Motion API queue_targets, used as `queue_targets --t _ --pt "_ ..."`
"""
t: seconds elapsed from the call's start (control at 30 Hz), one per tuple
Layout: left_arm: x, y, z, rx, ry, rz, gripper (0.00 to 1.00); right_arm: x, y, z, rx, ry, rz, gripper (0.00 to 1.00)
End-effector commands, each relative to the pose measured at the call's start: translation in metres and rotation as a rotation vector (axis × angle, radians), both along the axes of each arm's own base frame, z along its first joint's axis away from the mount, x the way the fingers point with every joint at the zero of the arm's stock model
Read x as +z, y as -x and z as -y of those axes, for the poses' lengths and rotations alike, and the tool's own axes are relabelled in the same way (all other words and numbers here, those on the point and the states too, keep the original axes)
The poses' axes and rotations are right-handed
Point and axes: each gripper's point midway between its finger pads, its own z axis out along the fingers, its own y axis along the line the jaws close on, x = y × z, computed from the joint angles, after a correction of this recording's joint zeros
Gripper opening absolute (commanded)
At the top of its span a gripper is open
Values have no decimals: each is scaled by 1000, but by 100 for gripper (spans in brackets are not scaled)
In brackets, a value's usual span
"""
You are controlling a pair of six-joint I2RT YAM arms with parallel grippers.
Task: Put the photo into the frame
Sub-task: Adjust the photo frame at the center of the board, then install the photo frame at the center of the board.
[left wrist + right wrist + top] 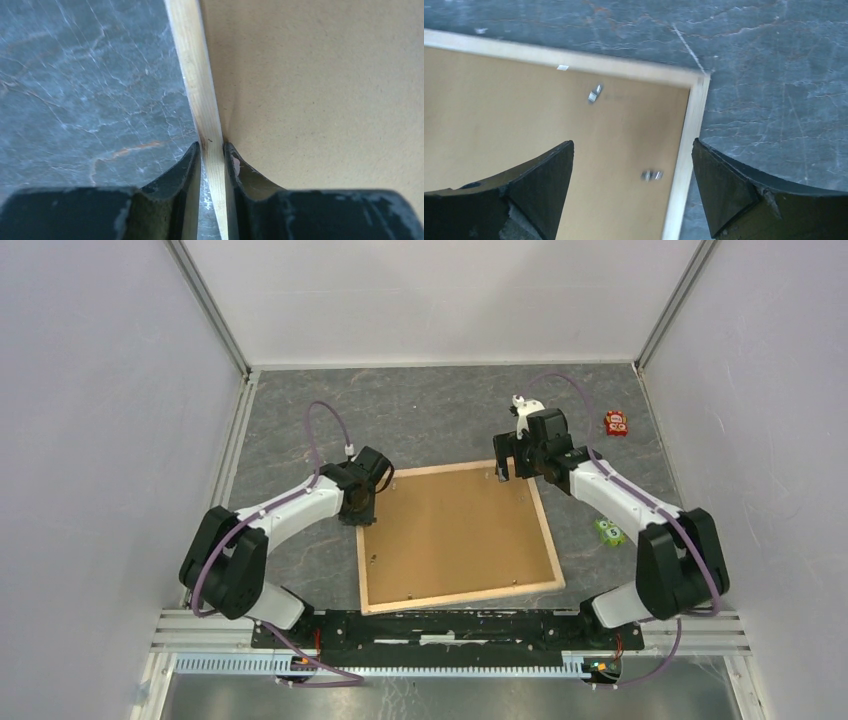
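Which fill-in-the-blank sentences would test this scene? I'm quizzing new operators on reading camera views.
The left hand is ____ on a rail of the frame.
The right hand, above a frame corner, has its jaws ____.
The backing board inside the frame is coloured ____.
Missing words: shut; open; brown.

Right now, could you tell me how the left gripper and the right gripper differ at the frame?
The left gripper is shut on the frame, its fingers pinching the left rail; the right gripper is open, fingers wide apart, holding nothing. The left gripper sits at the frame's left edge; the right gripper hovers over its far right corner. Both point down at the frame.
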Motion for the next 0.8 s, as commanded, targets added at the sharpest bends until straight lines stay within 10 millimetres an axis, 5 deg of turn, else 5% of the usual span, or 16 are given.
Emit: queue_targets --t 0.0,0.33,0.77 --pt "28 -39 -7 -70 -70 85 2 -11 -14 26 -44 119 -41 92" --pt "22 -84 -28 66 -18 60 2 -55 30 33 -27 100 -178 83" --pt "1 -84 -26 51 -2 6 2 -67 25 21 33 83 -190 68"
